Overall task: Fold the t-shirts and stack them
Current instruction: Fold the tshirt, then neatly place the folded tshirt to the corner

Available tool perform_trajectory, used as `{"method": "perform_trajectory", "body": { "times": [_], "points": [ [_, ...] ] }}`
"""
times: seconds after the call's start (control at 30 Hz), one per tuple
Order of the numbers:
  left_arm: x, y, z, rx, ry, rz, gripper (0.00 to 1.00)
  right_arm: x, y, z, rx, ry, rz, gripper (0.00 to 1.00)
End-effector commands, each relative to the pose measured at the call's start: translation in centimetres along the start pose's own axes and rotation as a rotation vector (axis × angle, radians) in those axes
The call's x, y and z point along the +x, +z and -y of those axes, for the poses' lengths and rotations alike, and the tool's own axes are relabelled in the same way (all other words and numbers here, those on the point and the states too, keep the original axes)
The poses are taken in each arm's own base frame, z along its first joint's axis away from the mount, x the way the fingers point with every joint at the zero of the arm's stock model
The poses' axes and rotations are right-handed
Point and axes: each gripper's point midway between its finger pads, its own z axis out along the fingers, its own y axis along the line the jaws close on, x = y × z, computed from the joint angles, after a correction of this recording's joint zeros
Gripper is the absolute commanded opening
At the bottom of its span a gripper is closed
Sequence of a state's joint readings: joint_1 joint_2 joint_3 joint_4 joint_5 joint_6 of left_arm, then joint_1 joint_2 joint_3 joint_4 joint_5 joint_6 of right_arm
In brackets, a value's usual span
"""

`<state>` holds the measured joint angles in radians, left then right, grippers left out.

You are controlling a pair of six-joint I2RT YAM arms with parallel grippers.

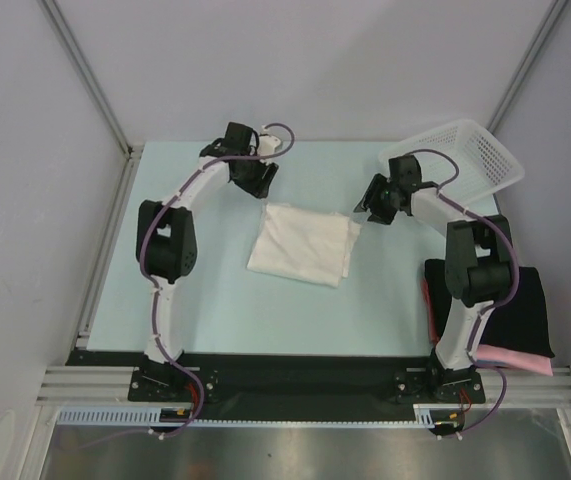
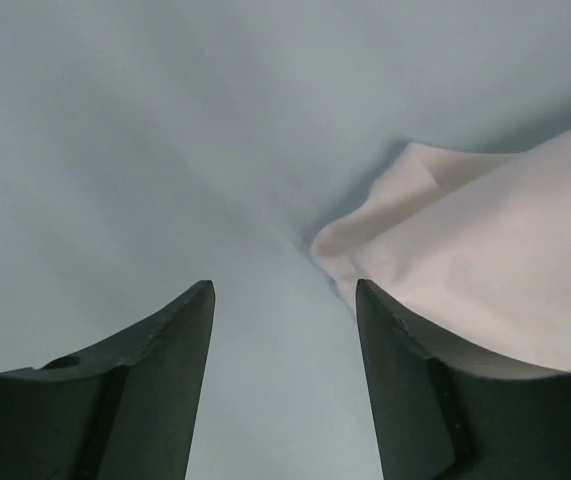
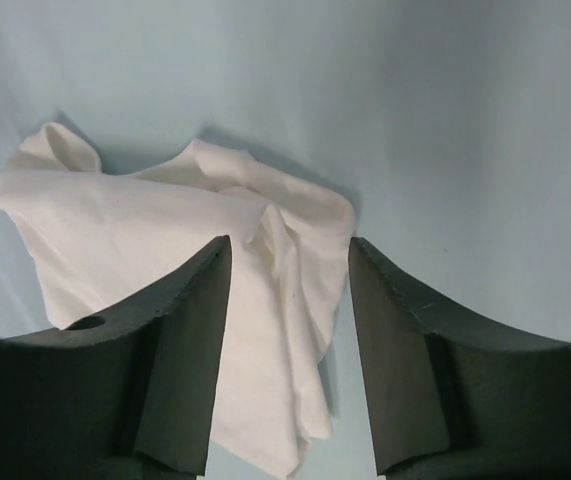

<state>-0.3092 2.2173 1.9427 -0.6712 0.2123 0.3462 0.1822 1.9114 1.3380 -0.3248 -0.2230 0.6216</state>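
The white t-shirt (image 1: 305,243) lies folded into a rough rectangle in the middle of the pale table. My left gripper (image 1: 258,182) is open just beyond its far left corner; in the left wrist view (image 2: 285,300) only bare table lies between the fingers, and the shirt's corner (image 2: 485,270) is to the right. My right gripper (image 1: 370,212) is open above the shirt's far right corner; in the right wrist view (image 3: 290,250) the shirt's bunched edge (image 3: 295,300) lies below the gap between the fingers. The folded black shirt (image 1: 525,310) lies on the pink one (image 1: 517,362) at the near right.
A white plastic mesh basket (image 1: 460,158) stands tilted at the far right corner, just behind the right arm. Metal frame rails (image 1: 95,270) run along the table's left side and near edge. Grey walls close in the back and sides.
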Motion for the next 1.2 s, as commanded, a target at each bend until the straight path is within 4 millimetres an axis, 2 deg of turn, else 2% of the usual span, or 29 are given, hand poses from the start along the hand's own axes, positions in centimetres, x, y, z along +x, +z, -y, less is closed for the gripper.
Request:
{"method": "perform_trajectory", "body": {
  "times": [0.0, 0.03, 0.07, 0.13, 0.17, 0.2, 0.23, 0.3, 0.4, 0.43, 0.47, 0.5, 0.53, 0.57, 0.67, 0.7, 0.73, 0.8, 0.83, 0.87, 0.93, 0.97, 1.0, 1.03, 1.1, 1.13, 1.17],
  "points": [
    [-2.4, -3.6, -2.5, -0.057, -0.146, 0.1, 0.64, -2.6, -3.6, -2.0, 0.036, -0.127, 0.142, 0.56],
    [-2.7, -5.6, -2.9, -0.075, -0.164, 0.141, 0.66, -1.5, -4.5, -1.6, 0.052, -0.149, 0.14, 0.56],
    [-0.5, -4.6, -2.4, -0.07, -0.178, 0.12, 0.68, -0.5, -4.8, -1.8, 0.052, -0.169, 0.133, 0.57],
    [-0.1, -6.0, -1.4, -0.061, -0.164, 0.142, 0.67, 1.5, -4.9, -1.7, 0.03, -0.167, 0.098, 0.6],
    [1.4, -5.5, -0.6, -0.043, -0.171, 0.119, 0.66, 2.8, -5.0, -1.4, 0.024, -0.159, 0.076, 0.68],
    [1.6, -5.5, 0.2, -0.014, -0.176, 0.125, 0.66, 3.9, -4.8, -1.7, 0.011, -0.151, 0.054, 0.81],
    [1.4, -6.0, 1.1, 0.008, -0.171, 0.141, 0.66, 4.7, -4.7, -1.7, 0.008, -0.146, 0.039, 0.85],
    [2.1, -5.7, 2.3, 0.046, -0.165, 0.134, 0.67, 6.6, -4.2, -1.7, 0.01, -0.149, 0.001, 0.88],
    [1.8, -4.5, 2.1, 0.022, -0.156, 0.132, 0.67, 8.3, -2.8, -1.3, 0.008, -0.131, -0.047, 0.89],
    [2.2, -3.4, 2.0, 0.022, -0.163, 0.113, 0.68, 8.5, -2.5, -1.2, 0.004, -0.124, -0.057, 0.89],
    [1.1, -3.4, 1.5, 0.014, -0.163, 0.13, 0.69, 8.8, -2.0, -1.2, 0.003, -0.118, -0.068, 0.89],
    [0.9, -3.0, 1.4, 0.015, -0.182, 0.127, 0.71, 8.7, -1.5, -0.9, 0.008, -0.115, -0.066, 0.89],
    [1.3, -1.6, 1.3, 0.024, -0.195, 0.104, 0.73, 9.0, -1.1, -0.8, 0.013, -0.113, -0.071, 0.89],
    [0.4, -1.6, 1.3, 0.037, -0.196, 0.117, 0.76, 9.1, -0.9, -0.7, 0.013, -0.11, -0.074, 0.89],
    [0.4, 0.4, 1.8, 0.068, -0.209, 0.101, 0.77, 10.1, 0.3, -0.1, 0.0, -0.081, -0.109, 0.88],
    [0.4, 0.9, 1.8, 0.069, -0.219, 0.096, 0.77, 10.2, 0.6, -0.6, -0.027, -0.077, -0.11, 0.88],
    [1.1, 2.1, 2.0, 0.074, -0.231, 0.072, 0.77, 10.4, 1.1, -0.2, -0.026, -0.064, -0.119, 0.87],
    [0.9, 2.8, 0.9, 0.026, -0.249, 0.064, 0.72, 10.5, 1.7, -0.2, -0.04, -0.039, -0.117, 0.83],
    [1.7, 3.7, 0.5, 0.007, -0.265, 0.036, 0.67, 10.7, 2.1, 0.1, -0.037, -0.029, -0.12, 0.81],
    [1.0, 3.6, -0.1, -0.013, -0.276, 0.039, 0.62, 10.3, 2.3, 0.0, -0.055, -0.013, -0.108, 0.79],
    [1.9, 4.4, -0.2, -0.017, -0.295, 0.0, 0.49, 10.4, 3.0, 0.1, -0.059, 0.005, -0.116, 0.74],
    [1.9, 4.6, -0.2, -0.018, -0.3, -0.002, 0.47, 10.3, 3.2, -0.1, -0.076, 0.016, -0.121, 0.65],
    [2.1, 4.7, 0.1, -0.013, -0.307, -0.01, 0.46, 10.5, 3.4, -0.1, -0.081, 0.026, -0.128, 0.6],
    [2.5, 4.7, 0.5, -0.005, -0.31, -0.024, 0.45, 10.5, 3.6, 0.0, -0.083, 0.03, -0.131, 0.47],
    [3.3, 4.6, 1.4, 0.023, -0.31, -0.046, 0.45, 10.4, 3.6, -0.1, -0.092, 0.033, -0.128, 0.36],
    [3.6, 4.5, 1.5, 0.028, -0.313, -0.047, 0.47, 10.3, 3.6, -0.2, -0.095, 0.03, -0.125, 0.3],
    [4.5, 4.4, 2.0, 0.04, -0.318, -0.066, 0.49, 9.8, 3.3, -0.6, -0.107, 0.017, -0.114, 0.19]
  ]
}}
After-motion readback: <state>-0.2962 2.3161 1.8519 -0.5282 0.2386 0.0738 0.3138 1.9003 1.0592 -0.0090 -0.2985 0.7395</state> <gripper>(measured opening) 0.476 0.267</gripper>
